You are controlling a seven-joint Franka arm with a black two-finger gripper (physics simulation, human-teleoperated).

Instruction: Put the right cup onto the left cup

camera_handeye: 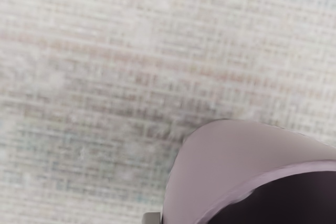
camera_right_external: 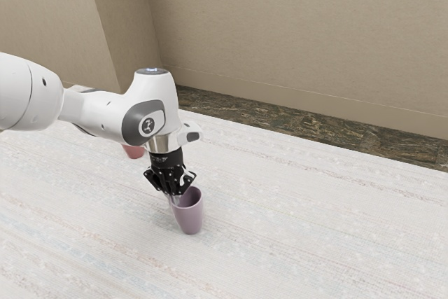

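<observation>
Purple cup: I've got it right under my gripper (camera_right_external: 176,199), a little below the centre-left of the exterior view — the cup (camera_right_external: 190,220) hangs out from the fingertips toward that view's right, its open mouth up; whether its base touches the cloth, I can't tell.
Gripper: clenched on the purple cup's wall, fingers drawn close together at the rim, on the side toward the exterior view's left.
Fingertip: in the wrist view a small grey tip (camera_handeye: 151,218) lies right against the outside of the cup.
Reddish cup: over at the left of the exterior view, behind the arm (camera_right_external: 105,108), partly hidden by it — that's the other cup (camera_right_external: 134,153), well apart from my gripper.
Cup shape: smooth, matte mauve, round-mouthed, narrowing toward the base, dark inside.
Cloth: whitish woven covering (camera_right_external: 301,243), coarse threads, faint pink and bluish streaks.
Background: plain beige wall (camera_right_external: 301,33), dark mottled floor (camera_right_external: 308,125).
</observation>
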